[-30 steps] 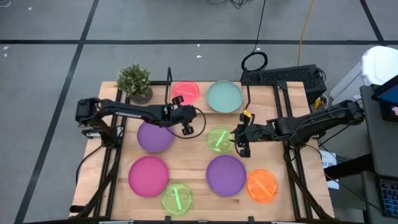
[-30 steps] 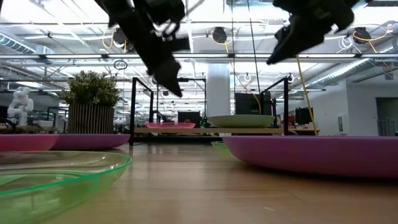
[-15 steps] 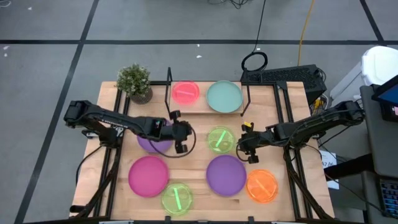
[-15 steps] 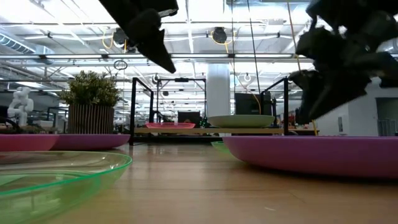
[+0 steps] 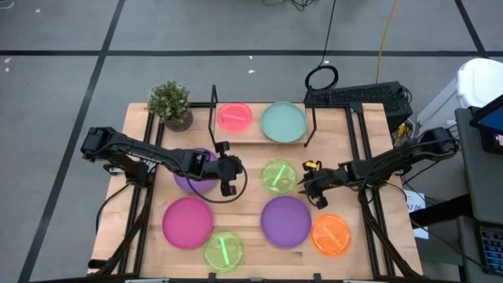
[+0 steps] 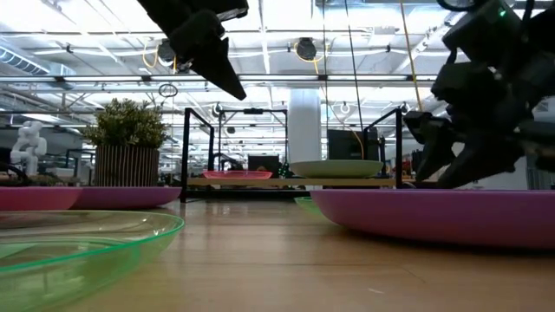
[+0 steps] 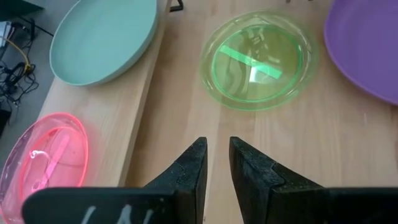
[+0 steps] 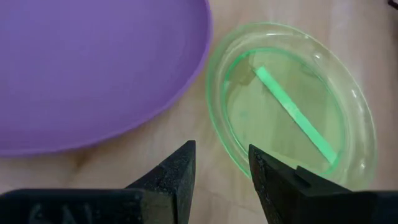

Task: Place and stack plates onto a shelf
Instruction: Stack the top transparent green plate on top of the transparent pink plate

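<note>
**A:** So, which step are you on?

**B:** Picking up the next plate, I'd say. My right gripper (image 8: 221, 147) is low over the table, empty, its fingers a moderate way apart. The green plate (image 8: 292, 112) lies just ahead of it, with its near rim close in front of my fingertips and not yet between them. A purple plate (image 8: 93, 62) lies close beside that one, off to one side of the fingers.

**A:** And the left?

**B:** My left gripper (image 7: 216, 143) hangs higher, over the table and beside the other purple plate (image 5: 192, 174). Its fingers show only a narrow gap, with nothing in it. The same green plate lies well ahead of it.

**A:** Where does the plate have to go?

**B:** Onto the shelf (image 5: 256, 132), which is beyond the green plate from my right gripper. A pink plate (image 5: 233, 116) and a teal plate (image 5: 283, 122) already sit on it side by side, so I judge the task is only partly done.

**A:** What does the next move call for?

**B:** Probably easing the right fingers forward and down, so one goes over the rim and one under it, then closing. The rim is thin and sits low on the wood, so the lower finger needs to slip under without pushing the plate away or nudging the purple plate. As the green plate is small, I'd expect to stack it on the pink one.
</note>
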Available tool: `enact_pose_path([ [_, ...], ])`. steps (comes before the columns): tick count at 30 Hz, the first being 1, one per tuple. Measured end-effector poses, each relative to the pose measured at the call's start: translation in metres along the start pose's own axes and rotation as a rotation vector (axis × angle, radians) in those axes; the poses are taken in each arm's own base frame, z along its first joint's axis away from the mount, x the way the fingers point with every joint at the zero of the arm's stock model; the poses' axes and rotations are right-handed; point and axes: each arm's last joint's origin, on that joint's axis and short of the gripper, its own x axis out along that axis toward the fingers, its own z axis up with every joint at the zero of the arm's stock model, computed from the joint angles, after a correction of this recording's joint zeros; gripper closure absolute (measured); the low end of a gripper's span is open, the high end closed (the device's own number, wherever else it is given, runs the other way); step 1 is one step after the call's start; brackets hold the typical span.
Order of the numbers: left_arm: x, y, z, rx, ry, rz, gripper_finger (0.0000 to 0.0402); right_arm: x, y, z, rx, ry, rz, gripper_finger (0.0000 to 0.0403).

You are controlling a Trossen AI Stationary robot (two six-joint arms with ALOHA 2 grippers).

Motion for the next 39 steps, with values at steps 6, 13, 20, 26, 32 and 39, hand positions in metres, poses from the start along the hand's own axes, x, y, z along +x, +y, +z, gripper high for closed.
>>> enact_pose_path([
  [6, 0.0, 0.0, 0.001, -0.003, -0.009, 0.0, 0.0327, 0.014, 0.0, -0.006, -0.104, 0.059, -0.068, 0.0278],
  [13, 0.0, 0.0, 0.001, -0.002, -0.011, 0.002, 0.0327, 0.025, -0.003, -0.012, -0.129, 0.105, -0.071, 0.0315],
  [20, 0.0, 0.0, 0.001, 0.005, -0.01, 0.002, 0.0327, 0.026, -0.004, -0.013, -0.166, 0.11, -0.069, 0.0381],
  [26, 0.0, 0.0, 0.001, 0.005, -0.01, 0.001, 0.0327, 0.026, -0.006, -0.011, -0.186, 0.093, -0.105, 0.0398],
  [32, -0.001, -0.003, 0.001, 0.017, -0.014, -0.004, 0.0327, 0.027, -0.009, 0.0, -0.202, 0.067, -0.125, 0.0402],
  [39, -0.007, -0.017, 0.007, 0.074, -0.083, -0.101, 0.0327, 0.027, -0.012, 0.027, -0.213, -0.007, -0.132, 0.0402],
])
